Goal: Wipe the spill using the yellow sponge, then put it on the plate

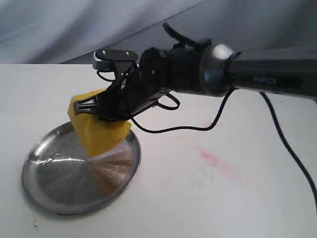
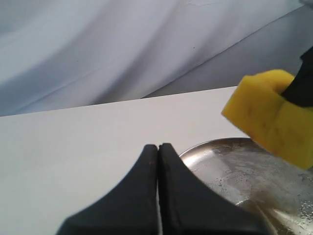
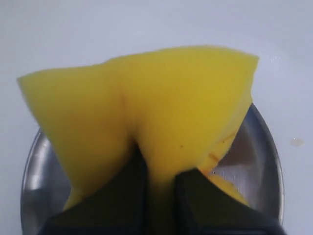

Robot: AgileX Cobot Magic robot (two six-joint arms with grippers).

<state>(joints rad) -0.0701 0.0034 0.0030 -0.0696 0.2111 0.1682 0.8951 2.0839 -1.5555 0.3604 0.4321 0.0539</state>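
Note:
My right gripper [image 1: 93, 107] reaches across to the left and is shut on the yellow sponge [image 1: 101, 136], pinching it so the foam bulges around the fingers [image 3: 122, 191]. The sponge [image 3: 146, 98] hangs tilted over the far side of the steel plate [image 1: 59, 173], just above it. In the left wrist view the sponge [image 2: 266, 117] floats over the plate [image 2: 230, 166]. My left gripper [image 2: 158, 147] is shut with nothing in it, high over the table. No tan blob of spill shows clearly.
A faint pink-red smear [image 1: 213, 158] streaks the white table right of the plate. A tiny tan mark [image 3: 296, 142] lies on the table beside the plate's rim [image 3: 259, 156]. A black cable [image 1: 292, 153] trails from the right arm. Grey cloth hangs behind the table.

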